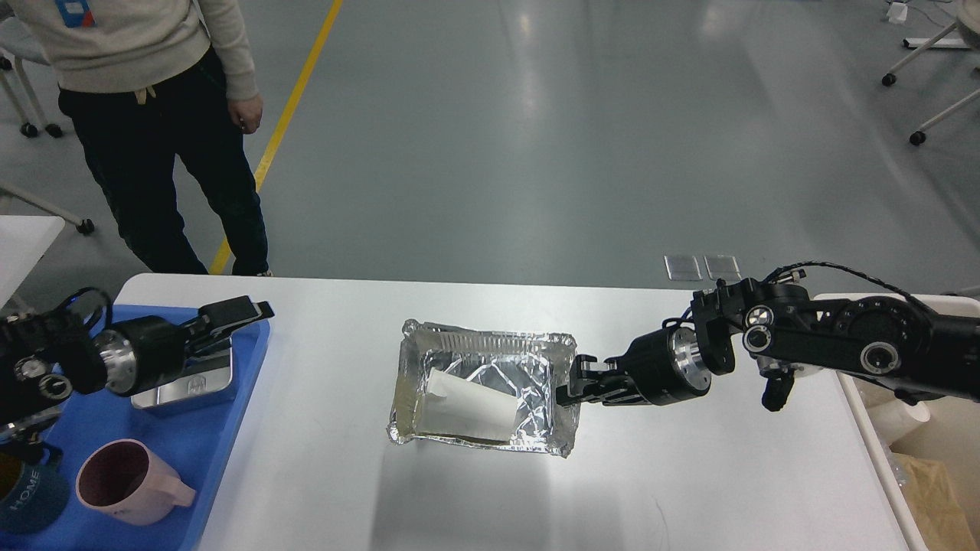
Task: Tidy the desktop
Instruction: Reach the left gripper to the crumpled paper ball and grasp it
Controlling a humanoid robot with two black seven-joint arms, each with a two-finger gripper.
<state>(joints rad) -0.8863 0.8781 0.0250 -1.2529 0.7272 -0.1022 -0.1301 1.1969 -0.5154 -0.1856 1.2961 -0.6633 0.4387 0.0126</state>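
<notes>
The white desktop point(689, 474) fills the lower half of the head view. A crumpled foil tray point(490, 344) sits at its middle with a white paper cup point(471, 409) lying on its side inside. My right gripper point(568, 389) reaches in from the right and is shut on the foil tray's right rim. My left gripper point(233, 315) hovers over the blue tray's far right corner, well left of the foil tray. Its fingers point right and I cannot tell them apart.
A blue tray point(176, 436) at the left holds a steel box point(184, 390), a pink mug point(122, 478) and a dark teal mug point(27, 493). A beige bin point(880, 463) with paper waste stands off the right edge. A person point(153, 115) stands beyond the far left corner.
</notes>
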